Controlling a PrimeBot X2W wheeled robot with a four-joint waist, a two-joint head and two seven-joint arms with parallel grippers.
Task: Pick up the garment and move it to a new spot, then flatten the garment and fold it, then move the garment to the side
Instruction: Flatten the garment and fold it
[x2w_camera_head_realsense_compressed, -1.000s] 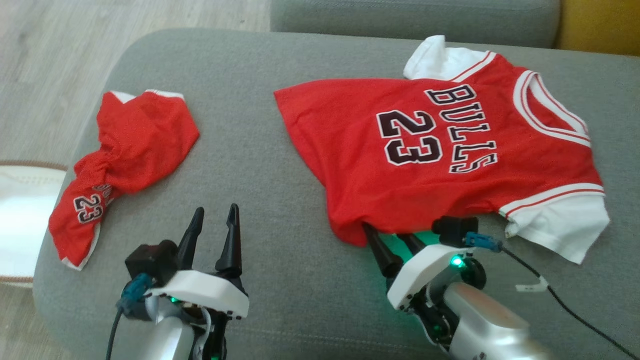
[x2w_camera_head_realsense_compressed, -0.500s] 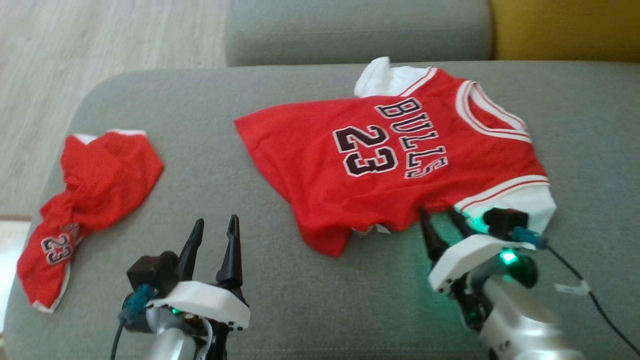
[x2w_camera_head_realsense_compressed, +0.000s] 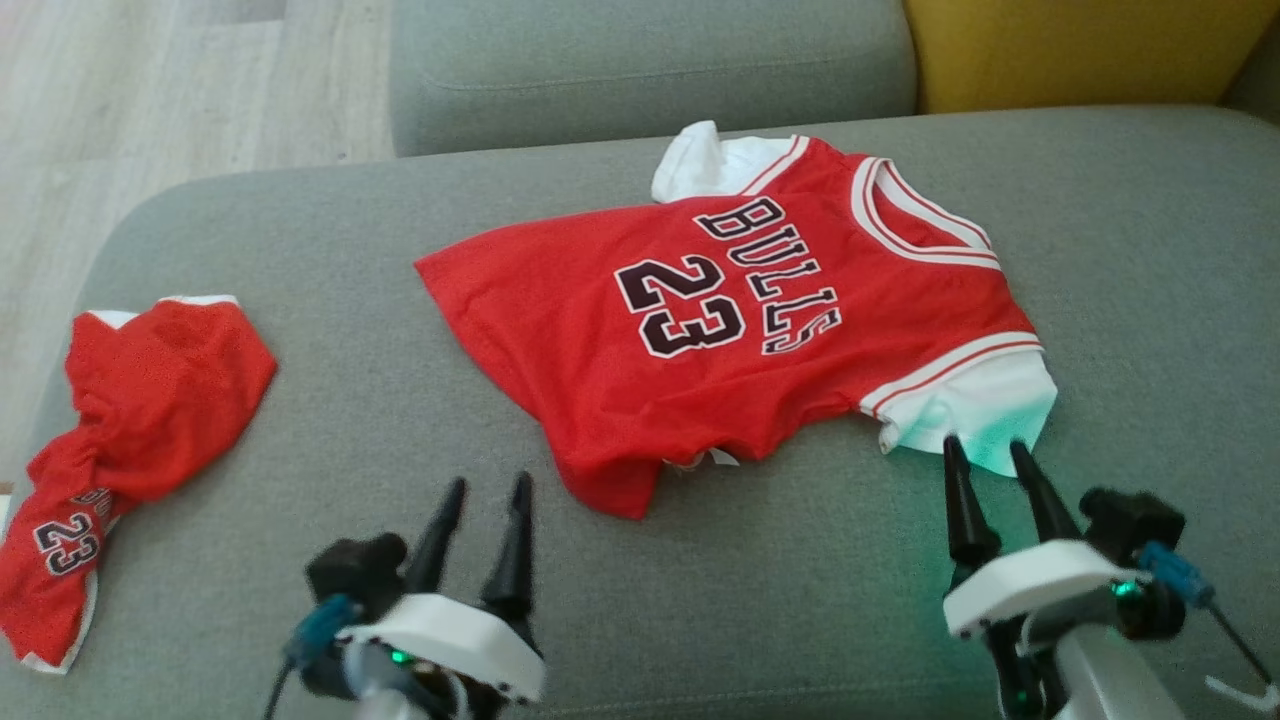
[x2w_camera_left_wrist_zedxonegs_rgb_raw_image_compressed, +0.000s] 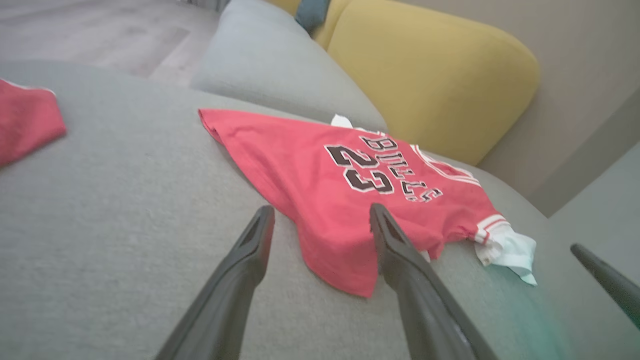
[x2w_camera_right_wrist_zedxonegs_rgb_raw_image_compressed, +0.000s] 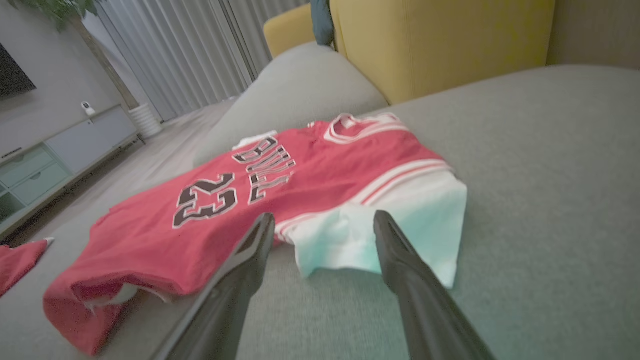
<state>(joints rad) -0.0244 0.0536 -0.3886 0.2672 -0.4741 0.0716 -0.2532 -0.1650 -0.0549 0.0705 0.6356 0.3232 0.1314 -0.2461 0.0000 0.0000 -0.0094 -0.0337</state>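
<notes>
The garment is a red "BULLS 23" jersey with white sleeves, lying mostly flat on the grey sofa seat, its near hem corner rumpled. My right gripper is open, its tips just short of the near white sleeve. In the right wrist view the right gripper frames that sleeve on the garment, with nothing held. My left gripper is open and empty, a little left of the rumpled corner. The left wrist view has the left gripper pointing at the garment.
Crumpled red shorts with "23" lie at the seat's left end. A grey back cushion and a yellow cushion stand behind. Wooden floor lies beyond the left edge. Bare seat spreads right of the jersey.
The head camera has shifted. My right gripper has left the jersey's near hem and moved right to the white sleeve. My left gripper has come closer to the rumpled corner.
</notes>
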